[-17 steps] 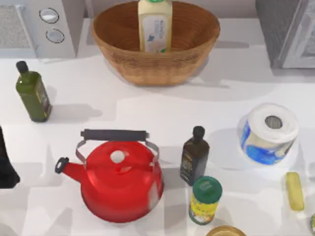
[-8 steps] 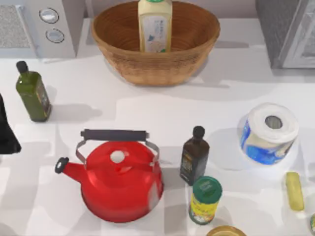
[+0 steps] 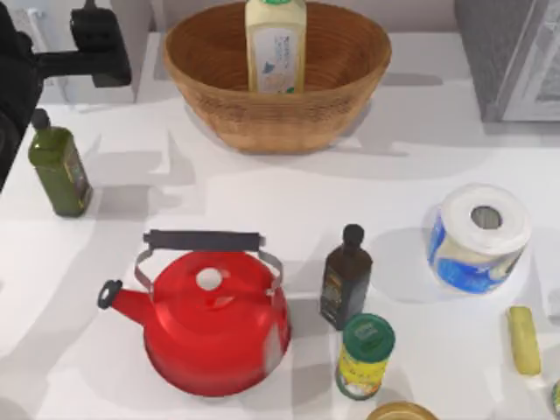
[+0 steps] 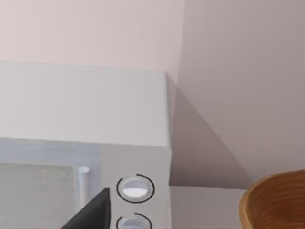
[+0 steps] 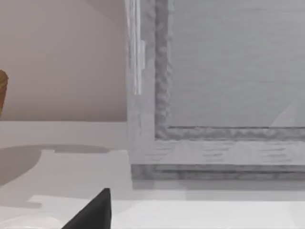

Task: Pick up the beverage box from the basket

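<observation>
The beverage box (image 3: 276,45) stands upright, its long axis vertical and green cap up, inside the basket (image 3: 229,103) at the counter's (image 3: 289,188) far edge. The left pincer (image 3: 98,45) hovers well apart from it, over the microwave (image 4: 86,138) beside the basket; whether its fingers are open cannot be told. The left wrist view shows the microwave's dials and a sliver of basket rim.

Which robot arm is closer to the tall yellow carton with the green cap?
Left. The left gripper hovers at the table's far left, beside the brown wicker basket holding the tall cream-yellow carton. The right arm stays parked.
</observation>
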